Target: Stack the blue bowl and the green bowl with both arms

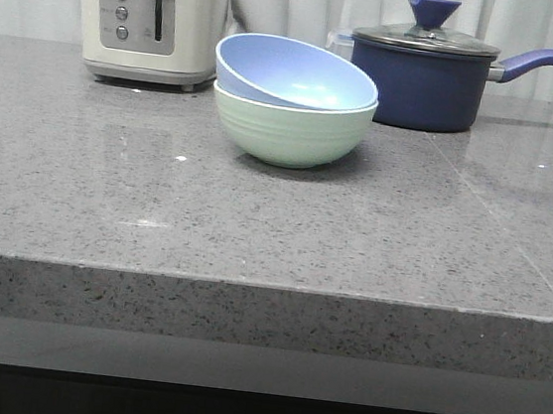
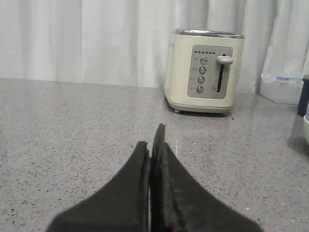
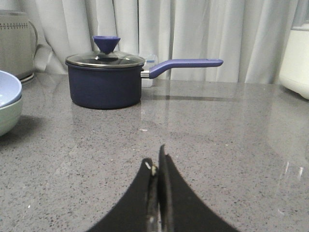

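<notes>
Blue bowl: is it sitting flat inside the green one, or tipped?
Tipped. The blue bowl rests in the green bowl with its left rim raised.

Only the two grippers show, each from its own wrist camera. The left gripper [image 2: 153, 140] has two matte black fingers, broad at the base and tapering to thin points towards 12 o'clock, with rough inner edges. The right gripper [image 3: 157, 162] is the same black tapered shape, with a small pale fleck by its tip.
</notes>
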You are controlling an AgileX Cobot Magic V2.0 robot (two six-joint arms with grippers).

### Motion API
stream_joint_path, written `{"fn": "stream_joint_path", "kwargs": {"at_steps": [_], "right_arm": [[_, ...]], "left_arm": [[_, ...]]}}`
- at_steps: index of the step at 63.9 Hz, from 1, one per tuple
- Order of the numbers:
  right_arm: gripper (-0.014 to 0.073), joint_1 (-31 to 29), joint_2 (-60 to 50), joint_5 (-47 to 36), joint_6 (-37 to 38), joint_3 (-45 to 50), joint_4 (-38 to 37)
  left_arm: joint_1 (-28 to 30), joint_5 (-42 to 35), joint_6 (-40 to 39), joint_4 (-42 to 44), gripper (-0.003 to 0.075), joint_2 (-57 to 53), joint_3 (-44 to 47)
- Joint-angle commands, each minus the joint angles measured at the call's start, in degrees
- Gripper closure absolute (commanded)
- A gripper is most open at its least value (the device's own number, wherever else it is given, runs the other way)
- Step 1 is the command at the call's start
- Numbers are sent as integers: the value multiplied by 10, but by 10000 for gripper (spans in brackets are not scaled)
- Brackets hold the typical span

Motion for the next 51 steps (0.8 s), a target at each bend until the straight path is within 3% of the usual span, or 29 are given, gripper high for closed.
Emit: {"fn": "stream_joint_path", "kwargs": {"at_steps": [1, 51], "right_arm": [[650, -5, -12, -53, -5, -10, -4], [650, -18, -12, -10, -3, -10, 3]], "left_arm": [[-4, -44, 0, -5, 740, -9, 2], [-4, -44, 0, -5, 740, -9, 2]]}}
